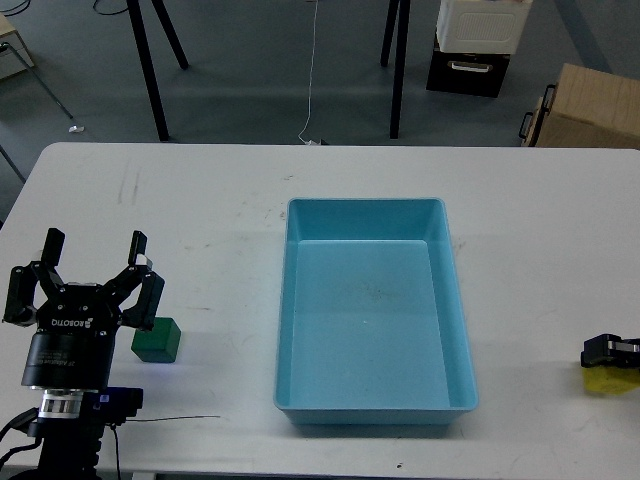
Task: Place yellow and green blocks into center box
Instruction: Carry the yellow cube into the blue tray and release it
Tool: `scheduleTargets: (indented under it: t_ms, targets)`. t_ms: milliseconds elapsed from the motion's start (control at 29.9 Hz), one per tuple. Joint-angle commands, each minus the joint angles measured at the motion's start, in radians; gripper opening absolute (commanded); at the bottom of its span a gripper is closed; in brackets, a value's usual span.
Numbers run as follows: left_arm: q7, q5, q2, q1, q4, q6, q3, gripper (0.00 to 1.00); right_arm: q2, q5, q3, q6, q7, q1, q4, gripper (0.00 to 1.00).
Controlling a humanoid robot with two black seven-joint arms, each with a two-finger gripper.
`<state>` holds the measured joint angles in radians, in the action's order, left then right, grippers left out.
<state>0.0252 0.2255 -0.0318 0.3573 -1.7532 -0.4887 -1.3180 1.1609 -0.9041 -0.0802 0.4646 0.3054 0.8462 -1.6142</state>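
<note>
A green block [158,341] sits on the white table at the front left. My left gripper [93,268] is open, and its right fingers [147,290] stand just left of the block and above it. A yellow block [611,381] lies at the table's far right edge, partly hidden. My right gripper [611,350] shows only as a small dark part over the yellow block, so I cannot tell its fingers apart. The empty light blue box [284,300] stands in the middle of the table.
A thin black cable [170,418] lies on the table near the front edge by my left arm. Beyond the table's far edge are black stand legs [150,80], a cardboard box [585,110] and a white container [478,25].
</note>
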Motion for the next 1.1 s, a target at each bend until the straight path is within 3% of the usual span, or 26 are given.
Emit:
scheduleTargets:
  t_ms: [0, 134, 301, 635, 802, 936, 969, 1003, 1036, 1069]
  targets:
    - [-0.002, 0.000, 0.009, -0.001, 0.000, 0.000, 0.002, 1.00, 0.016, 0.137, -0.001, 0.003, 0.000, 0.112, -0.004, 0.00]
    - [-0.002, 0.000, 0.007, -0.001, 0.000, 0.000, 0.002, 1.00, -0.009, 0.289, 0.004, 0.011, 0.000, 0.232, 0.002, 0.00]
    - [-0.002, -0.002, 0.009, -0.006, 0.000, 0.000, 0.002, 1.00, -0.159, 0.470, 0.071, 0.011, 0.000, 0.364, 0.046, 0.00]
    - [0.001, -0.057, 0.012, -0.018, 0.008, 0.000, 0.000, 1.00, -0.667, 0.517, 0.296, -0.081, -0.003, 0.494, 0.324, 0.00]
    - [0.001, -0.057, 0.012, -0.018, 0.008, 0.000, 0.000, 1.00, -0.808, 0.519, 0.342, -0.100, -0.002, 0.513, 0.378, 0.01]
    - [0.001, -0.057, 0.012, -0.017, 0.008, 0.000, 0.000, 1.00, -0.868, 0.521, 0.433, -0.133, -0.003, 0.539, 0.386, 0.32]
    - [0.001, -0.057, 0.012, -0.017, 0.008, 0.000, 0.000, 1.00, -0.868, 0.521, 0.439, -0.145, -0.006, 0.545, 0.384, 0.52]
    - [0.001, -0.057, 0.012, -0.017, 0.008, 0.000, 0.000, 1.00, -0.868, 0.524, 0.439, -0.153, -0.006, 0.550, 0.384, 0.86]
    - [0.002, -0.057, 0.012, -0.017, 0.008, 0.000, 0.000, 1.00, -0.868, 0.528, 0.441, -0.155, -0.006, 0.551, 0.384, 1.00]
    - [0.001, -0.057, 0.012, -0.017, 0.008, 0.000, 0.000, 1.00, -0.866, 0.539, 0.441, -0.155, -0.008, 0.553, 0.384, 1.00]
